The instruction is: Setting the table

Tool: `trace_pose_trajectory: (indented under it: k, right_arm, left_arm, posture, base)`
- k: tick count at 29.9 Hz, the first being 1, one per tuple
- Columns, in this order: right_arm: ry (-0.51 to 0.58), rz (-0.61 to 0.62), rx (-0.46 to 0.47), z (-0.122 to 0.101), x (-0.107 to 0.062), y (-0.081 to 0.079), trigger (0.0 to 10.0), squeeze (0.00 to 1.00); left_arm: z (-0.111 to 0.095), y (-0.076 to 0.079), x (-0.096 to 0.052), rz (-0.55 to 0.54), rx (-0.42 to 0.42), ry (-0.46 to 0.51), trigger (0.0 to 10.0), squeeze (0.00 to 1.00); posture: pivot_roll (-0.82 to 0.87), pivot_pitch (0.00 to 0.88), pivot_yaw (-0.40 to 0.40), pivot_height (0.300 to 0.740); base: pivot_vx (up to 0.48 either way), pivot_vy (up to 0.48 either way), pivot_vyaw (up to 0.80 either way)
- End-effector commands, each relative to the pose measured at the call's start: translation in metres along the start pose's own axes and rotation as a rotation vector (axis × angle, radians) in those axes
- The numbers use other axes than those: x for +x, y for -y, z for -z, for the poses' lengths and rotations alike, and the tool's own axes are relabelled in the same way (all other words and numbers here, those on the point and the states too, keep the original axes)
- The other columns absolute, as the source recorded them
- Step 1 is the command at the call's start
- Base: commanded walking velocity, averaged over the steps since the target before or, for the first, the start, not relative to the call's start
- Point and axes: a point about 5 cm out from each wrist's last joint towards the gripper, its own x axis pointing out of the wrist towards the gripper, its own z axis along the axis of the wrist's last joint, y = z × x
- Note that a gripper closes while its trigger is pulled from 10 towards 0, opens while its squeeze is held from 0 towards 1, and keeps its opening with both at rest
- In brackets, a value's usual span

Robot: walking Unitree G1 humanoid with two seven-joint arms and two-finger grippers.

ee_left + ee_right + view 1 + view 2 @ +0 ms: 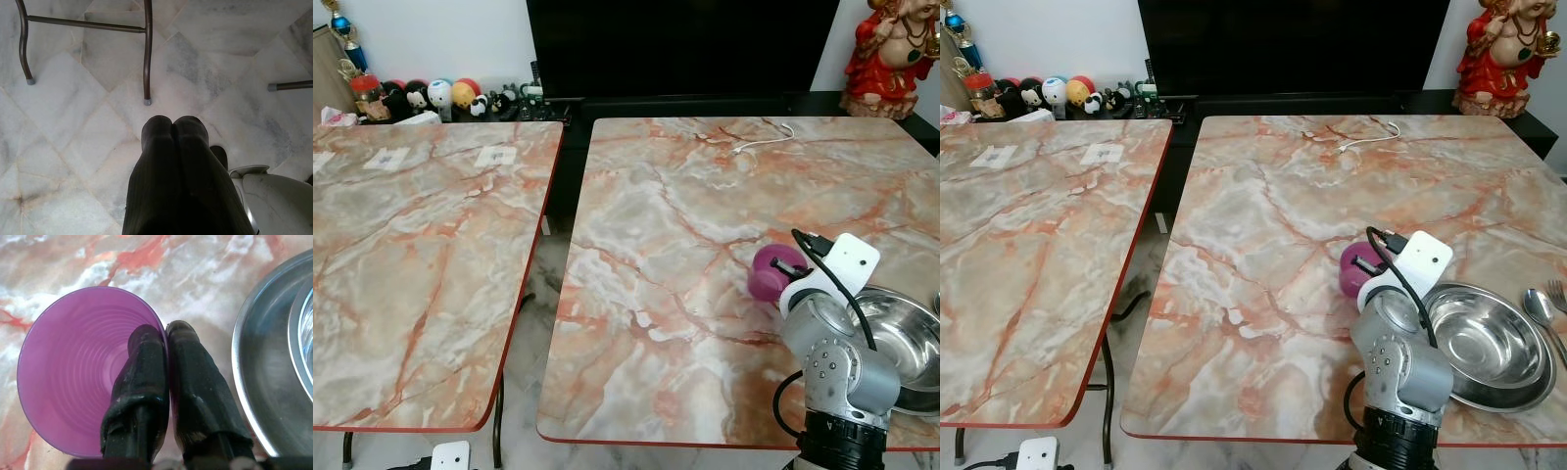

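Observation:
A purple plastic cup is at the near right of the right-hand marble table, just left of a steel bowl that sits in a steel plate. My right gripper is shut on the cup's rim, one finger inside and one outside the wall. From the head, the cup is partly hidden behind my right wrist. I cannot tell whether it rests on the table or hangs just above it. A spoon and a fork lie right of the plate. My left gripper hangs shut over the floor.
A white cable lies at the far side of the right table. A second marble table stands to the left across a narrow gap. Small toys and a red statue line the dark shelf behind. Metal table legs stand on the marble floor.

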Motion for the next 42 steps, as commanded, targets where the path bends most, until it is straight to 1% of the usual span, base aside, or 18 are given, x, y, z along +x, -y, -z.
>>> trace_pose_trajectory:
  k: [1, 15, 16, 18, 19, 21, 22, 23, 30, 31, 35, 42]
  right_arm:
    - [-0.002, 0.006, -0.001, -0.0010, 0.0013, 0.0003, 10.0, 0.00]
    - [0.015, 0.049, 0.015, -0.0035, 0.0022, 0.0050, 10.0, 0.00]
    - [0.014, 0.048, 0.016, -0.0035, 0.0022, 0.0047, 10.0, 0.80]
    - [0.013, 0.047, 0.016, -0.0034, 0.0022, 0.0047, 10.0, 0.80]
    - [0.013, 0.048, 0.016, -0.0033, 0.0023, 0.0047, 10.0, 0.68]
    - [0.011, 0.044, 0.015, -0.0032, 0.0027, 0.0041, 10.0, 0.38]
    - [0.011, 0.043, 0.015, -0.0031, 0.0029, 0.0038, 10.0, 0.13]
    - [0.011, 0.043, 0.015, -0.0031, 0.0030, 0.0037, 10.0, 0.00]
    - [0.014, 0.040, 0.018, -0.0038, 0.0031, 0.0026, 10.0, 0.00]
    - [0.046, 0.018, -0.013, -0.0068, 0.0033, 0.0001, 10.0, 0.00]
    - [0.070, -0.002, -0.050, -0.0090, 0.0026, -0.0043, 10.0, 0.00]
    - [0.069, 0.016, -0.036, -0.0086, 0.0038, -0.0027, 10.0, 0.00]
  left_arm:
    - [0.0047, -0.0033, -0.0018, -0.003, 0.020, -0.019, 10.0, 0.00]
    - [0.0047, -0.0030, -0.0019, 0.000, 0.019, -0.017, 10.0, 0.00]
    - [0.0047, -0.0030, -0.0019, 0.000, 0.019, -0.016, 10.0, 0.00]
    - [0.0047, -0.0030, -0.0019, 0.000, 0.019, -0.016, 10.0, 0.00]
    - [0.0047, -0.0029, -0.0019, 0.000, 0.019, -0.017, 10.0, 0.00]
    - [0.0046, -0.0029, -0.0019, -0.001, 0.019, -0.017, 10.0, 0.00]
    - [0.0046, -0.0030, -0.0018, -0.001, 0.019, -0.017, 10.0, 0.00]
    - [0.0046, -0.0030, -0.0018, -0.002, 0.018, -0.017, 10.0, 0.00]
    - [0.0043, -0.0031, -0.0018, -0.002, 0.019, -0.015, 10.0, 0.00]
    - [0.0040, -0.0032, -0.0016, -0.001, 0.020, -0.015, 10.0, 0.00]
    - [0.0036, -0.0030, -0.0014, -0.001, 0.020, -0.015, 10.0, 0.00]
    - [0.0043, -0.0032, -0.0016, -0.002, 0.020, -0.017, 10.0, 0.00]
  posture:
    - [-0.01, 0.033, 0.013, 0.740]
    - [-0.01, 0.034, 0.013, 0.740]
    - [-0.01, 0.033, 0.012, 0.740]
    - [-0.01, 0.033, 0.012, 0.740]
    - [-0.01, 0.033, 0.012, 0.740]
    - [0.00, 0.034, 0.012, 0.740]
    - [0.00, 0.034, 0.012, 0.740]
    - [0.00, 0.034, 0.012, 0.740]
    - [0.00, 0.034, 0.012, 0.740]
    - [-0.01, 0.031, 0.013, 0.740]
    - [-0.01, 0.029, 0.012, 0.740]
    - [0.00, 0.028, 0.012, 0.740]
  base:
    - [0.000, 0.000, 0.00]
    - [0.000, 0.000, 0.00]
    - [0.000, 0.000, 0.00]
    - [0.000, 0.000, 0.00]
    - [0.000, 0.000, 0.00]
    - [0.000, 0.000, 0.00]
    - [0.000, 0.000, 0.00]
    - [0.000, 0.000, 0.00]
    - [0.000, 0.000, 0.00]
    - [0.000, 0.000, 0.00]
    - [0.000, 0.000, 0.00]
    - [0.000, 0.000, 0.00]
